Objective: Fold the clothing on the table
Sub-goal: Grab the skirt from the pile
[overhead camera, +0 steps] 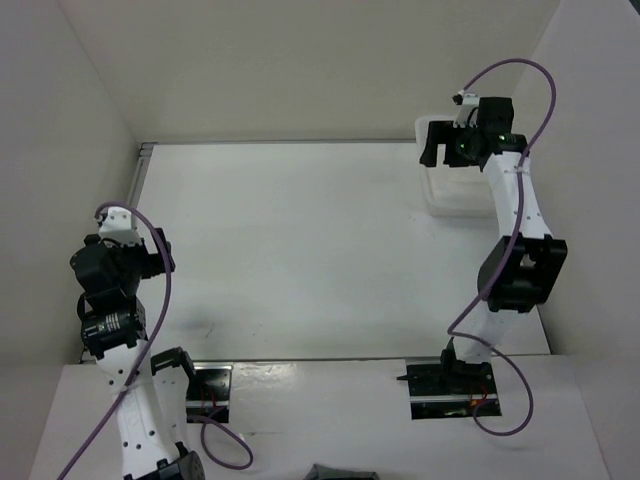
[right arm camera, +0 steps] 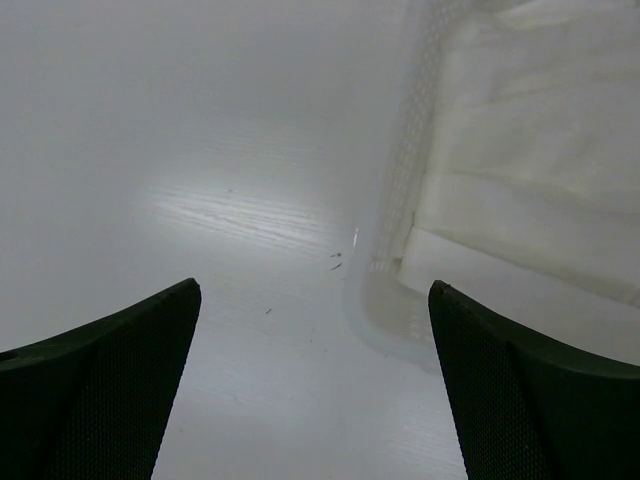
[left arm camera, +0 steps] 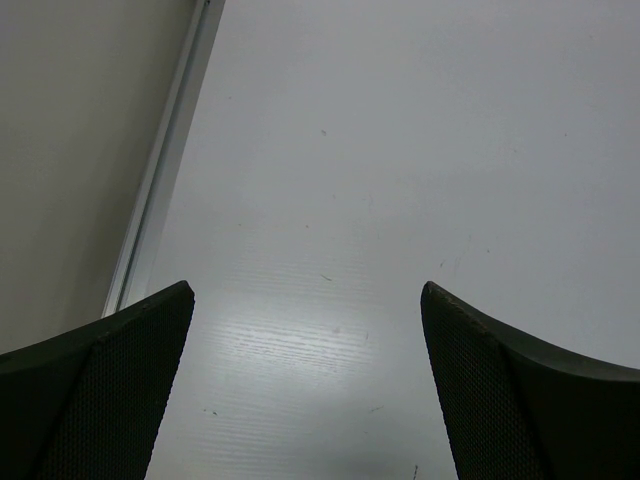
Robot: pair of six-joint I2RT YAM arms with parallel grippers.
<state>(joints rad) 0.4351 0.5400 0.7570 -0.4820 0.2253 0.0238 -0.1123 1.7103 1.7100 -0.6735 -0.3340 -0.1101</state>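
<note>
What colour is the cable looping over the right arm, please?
The cable is purple; the top external view shows it best.

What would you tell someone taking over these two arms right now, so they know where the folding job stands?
Left gripper: open, empty, above bare table near its left edge.
Right gripper: open, empty, hovering just beside the basket at the far right.
Clothing: white fabric lying inside the basket, not out on the table.
Done: no folding visible so far.
Left: lift the fabric out, spread it flat on the table, then fold it.
</note>
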